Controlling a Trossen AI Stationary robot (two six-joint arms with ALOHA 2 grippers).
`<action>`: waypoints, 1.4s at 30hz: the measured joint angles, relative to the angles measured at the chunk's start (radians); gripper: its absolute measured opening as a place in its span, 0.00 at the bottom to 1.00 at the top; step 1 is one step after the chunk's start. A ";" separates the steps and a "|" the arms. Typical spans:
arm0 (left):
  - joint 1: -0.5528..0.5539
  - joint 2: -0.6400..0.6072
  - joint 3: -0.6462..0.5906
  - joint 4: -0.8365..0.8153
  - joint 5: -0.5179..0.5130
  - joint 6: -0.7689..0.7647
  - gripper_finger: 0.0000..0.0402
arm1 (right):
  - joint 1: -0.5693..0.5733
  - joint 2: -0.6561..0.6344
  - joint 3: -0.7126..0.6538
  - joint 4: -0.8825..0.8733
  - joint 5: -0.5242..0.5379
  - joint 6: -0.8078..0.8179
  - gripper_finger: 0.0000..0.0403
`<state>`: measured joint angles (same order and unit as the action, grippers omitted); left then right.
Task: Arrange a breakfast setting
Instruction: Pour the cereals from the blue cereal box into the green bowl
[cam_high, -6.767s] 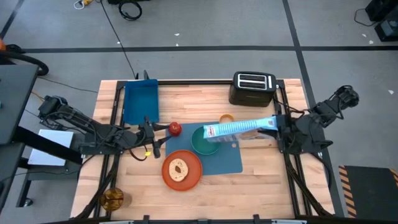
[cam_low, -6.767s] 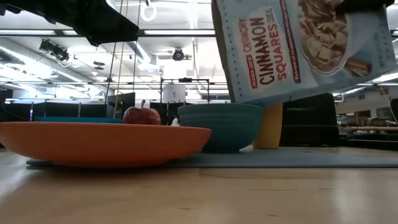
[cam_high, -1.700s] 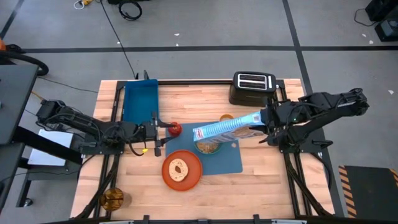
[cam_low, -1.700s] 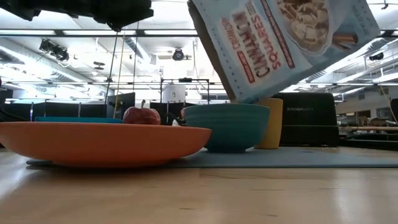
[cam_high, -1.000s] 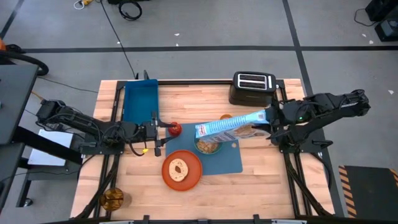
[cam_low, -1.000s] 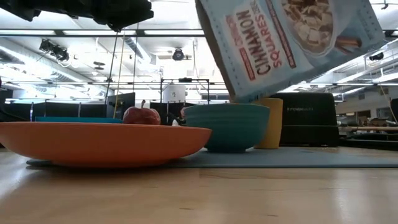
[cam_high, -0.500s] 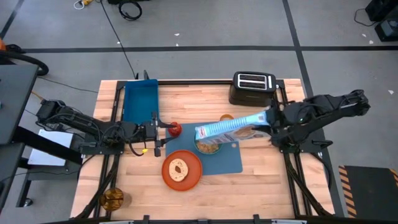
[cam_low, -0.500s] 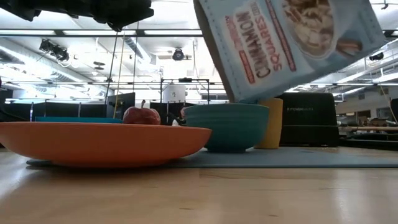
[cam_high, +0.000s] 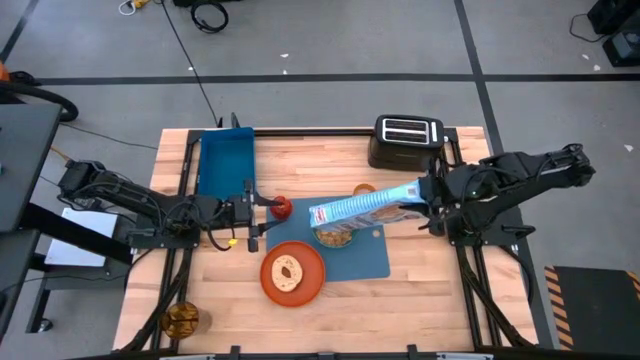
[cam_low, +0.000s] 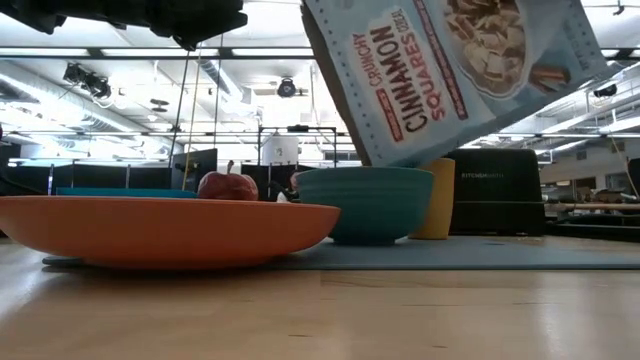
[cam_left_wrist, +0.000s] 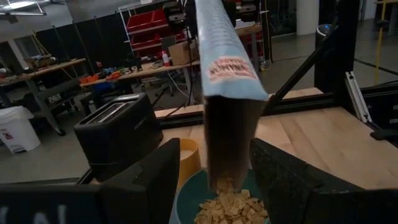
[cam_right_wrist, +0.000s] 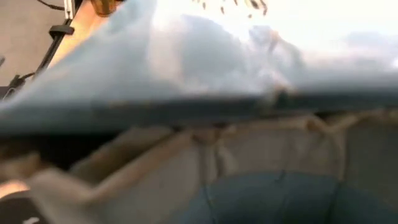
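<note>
The right gripper (cam_high: 428, 199) pinched the end of the blue cereal bag (cam_high: 365, 207), holding it tipped with its open mouth down over the teal bowl (cam_low: 367, 203). Cereal squares lay heaped in that bowl (the left wrist view showed them directly under the bag's mouth). The bowl stood on the flat blue rectangular placemat (cam_high: 365, 258), and the round orange plate (cam_high: 306, 283) overlapped the mat's near left corner with the round bread piece (cam_high: 289, 271) on it. The small orange cup (cam_left_wrist: 189, 158) stood just behind the bowl, near the black toaster (cam_high: 407, 141). The left gripper (cam_high: 251, 213) hovered beside the red apple (cam_high: 282, 206), its fingers spread and empty. The deep blue plastic bin (cam_high: 227, 162) sat at the table's far left.
</note>
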<state>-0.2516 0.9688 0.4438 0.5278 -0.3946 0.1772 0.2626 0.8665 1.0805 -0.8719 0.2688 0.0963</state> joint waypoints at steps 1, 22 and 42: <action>0.000 0.000 0.000 -0.001 0.000 0.000 0.50 | -0.006 0.001 0.008 -0.001 0.002 0.002 0.31; 0.000 0.153 0.001 0.151 0.028 0.019 0.50 | 0.000 -0.052 -0.034 0.030 -0.029 0.024 0.31; 0.004 0.224 0.000 0.306 0.059 0.018 0.50 | 0.019 -0.539 -0.438 0.265 0.000 0.088 0.31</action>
<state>-0.2478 1.1928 0.4442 0.8336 -0.3356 0.1947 0.2821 0.3277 0.6421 -0.6070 0.2684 0.1844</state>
